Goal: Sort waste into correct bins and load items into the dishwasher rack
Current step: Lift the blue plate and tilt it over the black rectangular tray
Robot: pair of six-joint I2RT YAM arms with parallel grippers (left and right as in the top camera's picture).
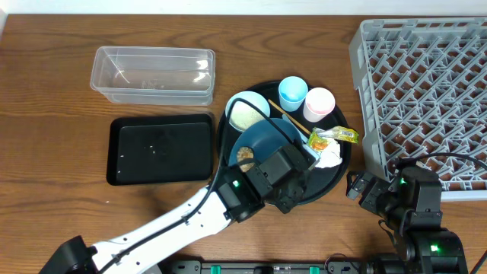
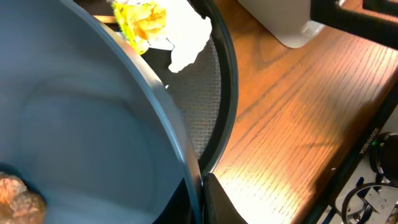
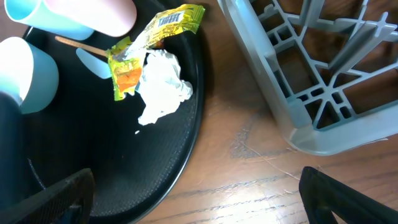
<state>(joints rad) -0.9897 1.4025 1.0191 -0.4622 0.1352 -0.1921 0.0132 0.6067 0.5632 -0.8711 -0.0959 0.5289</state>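
My left gripper (image 1: 297, 164) (image 2: 202, 199) is shut on the near rim of the large blue plate (image 1: 262, 141) (image 2: 93, 124), one finger on each side of the rim. A small brown food lump (image 1: 245, 154) (image 2: 18, 196) lies on the plate. Behind it stand the pale bowl (image 1: 245, 113) holding white rice, the light-blue cup (image 1: 292, 93) and the pink cup (image 1: 319, 103). The yellow-green wrapper (image 1: 333, 138) (image 3: 149, 43) and white tissue (image 1: 329, 157) (image 3: 161, 84) lie to the plate's right. My right gripper (image 1: 358, 186) (image 3: 196, 193) hangs open and holds nothing, between the tissue and the grey rack (image 1: 426, 91) (image 3: 298, 62).
All the dishes and waste sit on a round black tray (image 1: 327, 181) (image 3: 124, 162), with a thin wooden stick (image 1: 285, 118) among them. A clear tub (image 1: 152, 72) and a shallow black rectangular tray (image 1: 160, 148) stand to the left. The rack fills the right side.
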